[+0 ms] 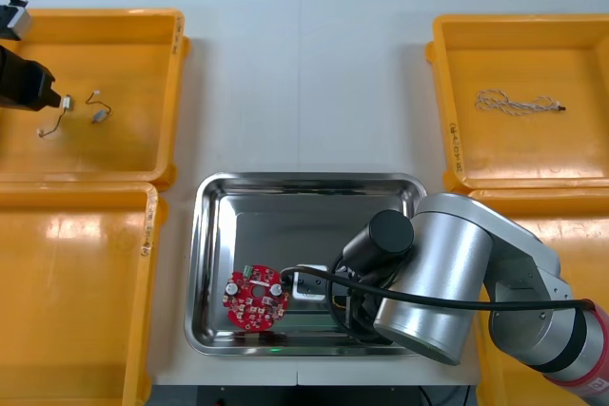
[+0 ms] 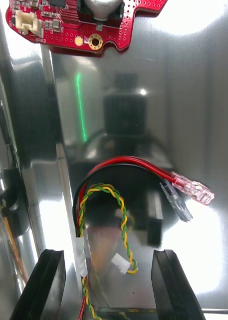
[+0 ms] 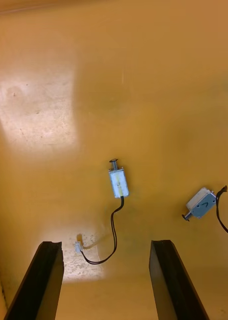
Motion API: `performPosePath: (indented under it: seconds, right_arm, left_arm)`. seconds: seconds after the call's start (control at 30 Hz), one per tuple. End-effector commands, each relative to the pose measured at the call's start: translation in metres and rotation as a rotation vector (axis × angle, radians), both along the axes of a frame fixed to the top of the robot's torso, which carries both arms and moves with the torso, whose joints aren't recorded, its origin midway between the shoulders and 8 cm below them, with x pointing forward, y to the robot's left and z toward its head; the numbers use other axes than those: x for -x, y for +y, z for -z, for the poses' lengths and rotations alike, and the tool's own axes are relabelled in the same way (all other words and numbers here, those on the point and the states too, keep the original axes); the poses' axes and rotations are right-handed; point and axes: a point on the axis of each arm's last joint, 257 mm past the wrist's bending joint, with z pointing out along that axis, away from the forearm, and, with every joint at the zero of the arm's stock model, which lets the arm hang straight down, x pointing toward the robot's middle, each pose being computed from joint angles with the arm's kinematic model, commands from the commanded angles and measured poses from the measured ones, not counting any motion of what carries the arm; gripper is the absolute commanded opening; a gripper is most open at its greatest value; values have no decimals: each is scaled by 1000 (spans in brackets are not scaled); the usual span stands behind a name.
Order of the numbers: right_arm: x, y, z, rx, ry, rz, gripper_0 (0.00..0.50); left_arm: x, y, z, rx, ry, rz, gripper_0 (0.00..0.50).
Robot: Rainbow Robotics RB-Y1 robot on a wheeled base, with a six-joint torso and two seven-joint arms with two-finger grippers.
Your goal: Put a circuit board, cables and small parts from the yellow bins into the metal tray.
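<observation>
Partly done, with the red circuit board (image 1: pixel 255 298) and the red and yellow cable (image 2: pixel 128 161) lying in the metal tray (image 1: pixel 309 179) below wide-open right jaws, and small metal parts (image 3: pixel 118 183) left to fetch from the yellow bin (image 1: pixel 124 54) at the bench's far left corner, below wide-open left jaws.

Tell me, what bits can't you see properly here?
- Front view: its own grey arm hides the open right gripper and most of the red-and-yellow cable in the shiny metal tray.
- Right wrist view: the edge cuts off the round red circuit board.
- Front view: the edge cuts off the open left gripper above a yellow bin.
</observation>
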Motion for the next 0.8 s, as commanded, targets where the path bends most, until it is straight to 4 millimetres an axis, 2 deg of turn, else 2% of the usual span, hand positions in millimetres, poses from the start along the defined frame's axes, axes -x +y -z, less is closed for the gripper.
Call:
performPosePath:
  seconds: [0.03, 0.23, 0.37, 0.63, 0.73, 0.8]
  right_arm:
    - [-4, 10, -10, -23, -24, -9, 500]
    - [-7, 8, -14, -30, -17, 14, 500]
    - [-8, 2, -23, -30, 1, 54, 500]
    - [-11, -11, -56, -80, 35, 117, 500]
    - [-17, -9, -75, -132, 21, 123, 500]
    - [-23, -7, -95, -179, -12, 129, 500]
  left_arm:
    - [-17, 10, -28, -105, -63, 78, 500]
    - [-27, 6, -22, -96, -86, 75, 500]
    - [-36, 0, -18, -87, -115, 75, 500]
    - [-47, -16, -12, -58, -149, 84, 500]
    - [-48, -21, -7, -50, -146, 88, 500]
    - [-49, -26, -5, -49, -145, 94, 500]
